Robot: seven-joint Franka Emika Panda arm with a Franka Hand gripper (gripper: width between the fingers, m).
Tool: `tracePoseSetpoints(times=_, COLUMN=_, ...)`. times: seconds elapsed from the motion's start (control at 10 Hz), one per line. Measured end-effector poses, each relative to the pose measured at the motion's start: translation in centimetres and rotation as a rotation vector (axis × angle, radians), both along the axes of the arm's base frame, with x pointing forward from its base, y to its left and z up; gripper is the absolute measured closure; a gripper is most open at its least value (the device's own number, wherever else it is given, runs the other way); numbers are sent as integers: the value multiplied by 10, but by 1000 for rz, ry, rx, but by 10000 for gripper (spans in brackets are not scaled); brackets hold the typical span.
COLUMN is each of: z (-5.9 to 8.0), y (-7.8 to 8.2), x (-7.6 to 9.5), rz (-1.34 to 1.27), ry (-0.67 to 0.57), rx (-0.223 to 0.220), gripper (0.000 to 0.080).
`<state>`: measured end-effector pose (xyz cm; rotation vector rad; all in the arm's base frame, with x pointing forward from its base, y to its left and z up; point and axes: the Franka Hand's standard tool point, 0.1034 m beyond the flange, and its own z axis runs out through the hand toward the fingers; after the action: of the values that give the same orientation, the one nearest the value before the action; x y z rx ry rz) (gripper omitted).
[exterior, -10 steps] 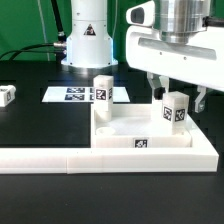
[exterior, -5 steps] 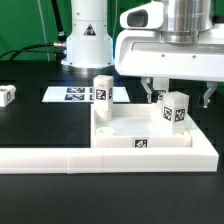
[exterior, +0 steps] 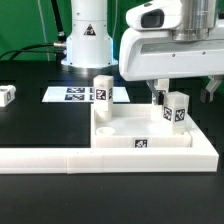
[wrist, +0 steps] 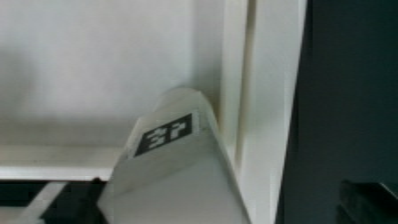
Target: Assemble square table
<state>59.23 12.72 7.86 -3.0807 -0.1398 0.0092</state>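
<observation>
The gripper is hanging at the upper right of the exterior frame with its jaws standing wide apart around, but not yet gripping, a leg that is standing upright on the tabletop. A second upright leg is standing at the tabletop's far corner, toward the frame's centre, a third is standing partly hidden behind the first, and a fourth leg is lying well apart on the black table at the left edge. The tabletop itself is sitting right of centre in the lower half, tucked against the long white border bar running along the bottom. The marker board is lying behind it (flat on the table, by the robot's base). In the wrist view the tagged leg is filling the lower middle, with the tabletop's raised rim beside it. Judging from this, three legs are looking placed and the arm is sitting between grasps; the next move is likely calling for closing squarely on the upright leg between the fingers so that it is not tilting
</observation>
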Motion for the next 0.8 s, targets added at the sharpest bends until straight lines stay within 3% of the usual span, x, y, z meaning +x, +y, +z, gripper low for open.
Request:
tracePoseSetpoints(times=0.6, z=-2, y=-9, x=1, rz=309, ry=-22, rx=-23, gripper=151)
tracePoseSetpoints(times=0.8, z=-2, y=-10, x=1, rz=304, ry=-21, rx=-23, gripper=414)
